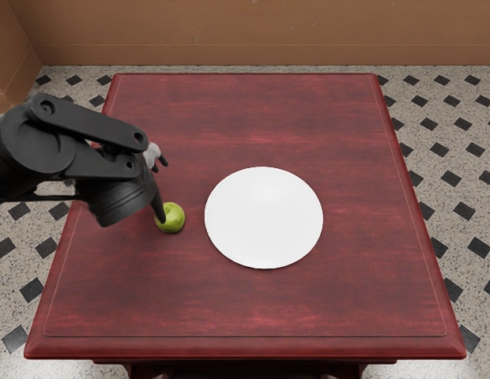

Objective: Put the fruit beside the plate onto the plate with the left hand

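The left hand (152, 193) is pressing in against the left side of the green fruit (172, 217), with its dark arm coming in from the left edge and hanging over the near-left part of the worktop (253, 118). A dark tip of the hand is meeting the fruit's upper left, and from this view it looks like contact. The bulky wrist is covering most of the hand, so it cannot be told whether the hand is closing around the fruit or lying loose against it. The right hand is not showing anywhere.

The fruit is sitting on the red wood, low and round. It is lying just beside the left rim of the white plate (265, 237), with a narrow strip of worktop showing between them. It is not touching the plate and is not raised off the surface. The plate is lying flat near the middle of the worktop and is carrying nothing.

Judging by this, the task is standing at its opening step. The hand is at the fruit, but no part of the transfer is showing as done. A firm hold on the fruit, a lift clear of the wood, a short carry to the right over the rim, and a set-down and release on the plate all appear to be waiting. The fruit is round and may be prone to rolling away towards the plate if it is being nudged rather than gripped.
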`<state>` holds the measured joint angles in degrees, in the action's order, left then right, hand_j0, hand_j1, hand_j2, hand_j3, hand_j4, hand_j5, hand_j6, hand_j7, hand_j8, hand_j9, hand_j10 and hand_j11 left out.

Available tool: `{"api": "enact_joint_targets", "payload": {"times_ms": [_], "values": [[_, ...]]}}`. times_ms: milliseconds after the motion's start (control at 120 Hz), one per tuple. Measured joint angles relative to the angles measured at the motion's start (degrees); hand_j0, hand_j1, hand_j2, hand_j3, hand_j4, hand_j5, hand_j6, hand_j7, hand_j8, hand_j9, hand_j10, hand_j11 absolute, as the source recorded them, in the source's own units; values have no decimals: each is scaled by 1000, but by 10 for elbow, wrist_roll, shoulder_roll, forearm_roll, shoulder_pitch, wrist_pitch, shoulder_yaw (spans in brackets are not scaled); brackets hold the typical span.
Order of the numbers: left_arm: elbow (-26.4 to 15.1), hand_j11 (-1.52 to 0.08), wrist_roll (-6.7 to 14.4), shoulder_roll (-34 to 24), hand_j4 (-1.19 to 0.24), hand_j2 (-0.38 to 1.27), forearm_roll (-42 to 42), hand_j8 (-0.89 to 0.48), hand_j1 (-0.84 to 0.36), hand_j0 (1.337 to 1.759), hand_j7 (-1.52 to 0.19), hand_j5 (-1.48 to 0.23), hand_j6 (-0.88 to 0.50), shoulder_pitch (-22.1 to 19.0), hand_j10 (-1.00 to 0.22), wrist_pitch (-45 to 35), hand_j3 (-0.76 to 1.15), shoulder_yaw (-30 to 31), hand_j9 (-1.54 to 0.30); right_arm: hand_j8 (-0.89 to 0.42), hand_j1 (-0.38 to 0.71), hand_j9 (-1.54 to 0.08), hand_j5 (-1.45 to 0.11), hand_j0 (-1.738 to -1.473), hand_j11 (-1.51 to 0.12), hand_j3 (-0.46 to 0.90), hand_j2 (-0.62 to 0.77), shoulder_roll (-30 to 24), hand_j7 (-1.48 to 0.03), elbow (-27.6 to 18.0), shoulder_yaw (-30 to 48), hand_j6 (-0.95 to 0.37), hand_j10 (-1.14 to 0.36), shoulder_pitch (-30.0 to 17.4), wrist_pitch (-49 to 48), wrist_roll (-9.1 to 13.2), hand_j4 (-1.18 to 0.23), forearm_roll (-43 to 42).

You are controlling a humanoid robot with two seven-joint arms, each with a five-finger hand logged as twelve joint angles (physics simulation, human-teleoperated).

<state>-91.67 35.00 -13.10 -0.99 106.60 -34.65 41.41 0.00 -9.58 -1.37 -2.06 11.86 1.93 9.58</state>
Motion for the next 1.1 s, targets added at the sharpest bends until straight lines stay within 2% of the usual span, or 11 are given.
{"api": "enact_joint_targets", "payload": {"times_ms": [150, 217, 492, 750, 1100], "values": [[4, -323, 0, 8, -249, 50, -28, -250, 51, 1658, -323, -323, -250, 3, -249, -3, 0, 45, -323, -37, -305, -47, -47, -1658, -47, 0, -7, 0, -47, 0, 0, -37, -37, 0, 0, 0, -37, 0], [6, -323, 0, 14, -249, 50, -33, -250, 51, 1658, -323, -323, -250, 19, -249, -3, 0, 64, -323, -37, -305, -47, -47, -1658, -47, 0, -7, 0, -47, 0, 0, -37, -37, 0, 0, 0, -37, 0], [35, -322, 0, 85, -249, 50, -47, -249, 52, 1658, -322, -322, -249, 24, -248, -3, 0, 118, -322, -37, -305, -47, -47, -1658, -47, 0, -7, 0, -47, 0, 0, -37, -37, 4, 0, 0, -37, 0], [53, -322, 0, 130, -248, 50, -76, -248, 53, 1658, -322, -322, -248, 25, -248, -4, 0, 127, -322, -37, -305, -47, -47, -1658, -47, 0, -7, 0, -47, 0, 0, -37, -37, 4, 0, 0, -37, 0], [67, -322, 0, 131, -248, 50, -96, -249, 52, 1658, -322, -322, -249, 13, -248, -4, 0, 124, -322, -37, -305, -47, -47, -1658, -47, 0, -7, 0, -47, -1, 0, -37, -37, 5, 0, 0, -37, 0]]}}
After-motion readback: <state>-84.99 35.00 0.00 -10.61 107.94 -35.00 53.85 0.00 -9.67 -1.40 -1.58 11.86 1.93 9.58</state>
